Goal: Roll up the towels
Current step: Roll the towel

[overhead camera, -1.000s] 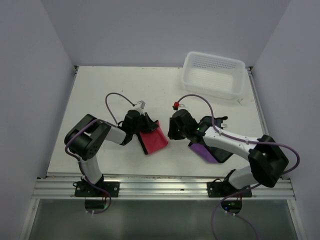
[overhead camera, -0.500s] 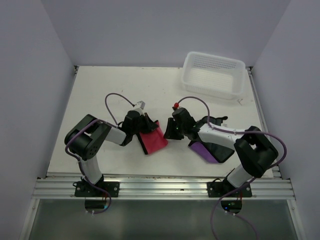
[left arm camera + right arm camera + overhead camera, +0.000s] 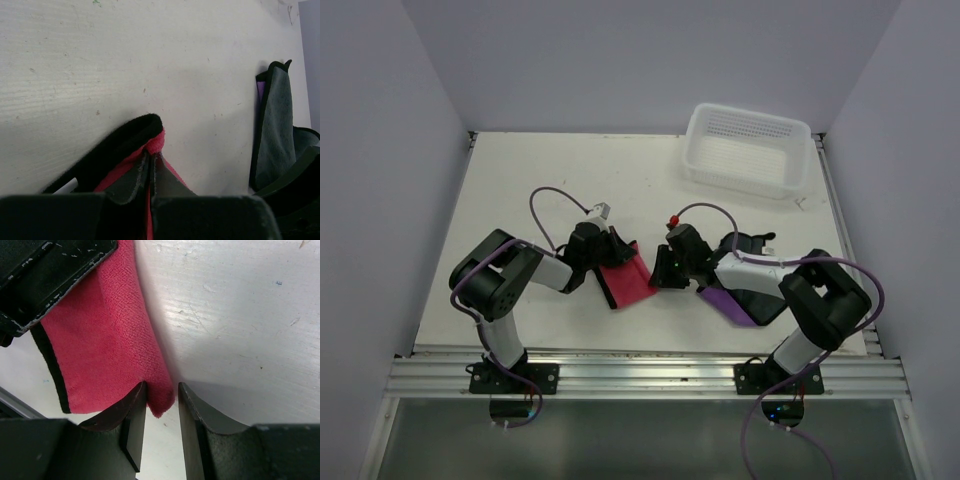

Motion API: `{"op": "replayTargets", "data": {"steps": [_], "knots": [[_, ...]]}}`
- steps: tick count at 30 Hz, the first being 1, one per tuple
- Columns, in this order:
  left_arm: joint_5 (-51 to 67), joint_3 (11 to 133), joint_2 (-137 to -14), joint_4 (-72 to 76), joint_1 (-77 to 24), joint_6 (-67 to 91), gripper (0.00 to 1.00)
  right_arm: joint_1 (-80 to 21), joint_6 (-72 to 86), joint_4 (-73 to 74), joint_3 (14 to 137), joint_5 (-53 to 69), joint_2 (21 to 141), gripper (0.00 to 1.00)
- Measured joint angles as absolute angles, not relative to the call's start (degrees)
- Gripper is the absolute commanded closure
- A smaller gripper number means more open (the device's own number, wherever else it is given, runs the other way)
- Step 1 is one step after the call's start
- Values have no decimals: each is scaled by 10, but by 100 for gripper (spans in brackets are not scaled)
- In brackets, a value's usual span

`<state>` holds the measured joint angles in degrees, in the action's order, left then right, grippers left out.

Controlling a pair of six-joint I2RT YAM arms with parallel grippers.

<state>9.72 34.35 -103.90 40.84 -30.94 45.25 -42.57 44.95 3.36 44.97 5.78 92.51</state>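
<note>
The pink-red towel (image 3: pixel 626 279) lies partly lifted at the table's middle, with a black edge. My left gripper (image 3: pixel 615 252) is shut on its upper corner; the left wrist view shows the jaws (image 3: pixel 150 159) pinching the pink-red cloth (image 3: pixel 156 142). My right gripper (image 3: pixel 658 274) is open at the towel's right corner. In the right wrist view that gripper (image 3: pixel 162 400) has the towel's corner (image 3: pixel 110 340) between its fingers, touching the left finger. The purple towel (image 3: pixel 728 300) with black fabric (image 3: pixel 762 300) lies under my right arm and shows at the right of the left wrist view (image 3: pixel 272 130).
The white perforated basket (image 3: pixel 745 150) stands at the back right of the table (image 3: pixel 520 190). The left gripper's black body (image 3: pixel 50 275) shows at the top left of the right wrist view. White walls enclose the table on three sides.
My right gripper has moved the last little way to the pink-red towel's right corner, the arm folding closer. My left gripper has held still on the towel.
</note>
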Motion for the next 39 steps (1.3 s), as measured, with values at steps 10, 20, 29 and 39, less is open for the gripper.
{"op": "replayTargets", "data": {"steps": [10, 20, 29, 39], "knots": [[94, 342, -1039, 411, -312, 453, 100, -424, 443, 49, 450, 56, 908, 56], [93, 341, -1039, 413, -312, 453, 100, -408, 457, 50, 454, 58, 874, 54], [92, 341, -1039, 413, -312, 453, 100, -384, 480, 32, 454, 75, 891, 60], [92, 341, -1039, 413, -312, 453, 100, -384, 485, 20, 454, 108, 930, 61]]}}
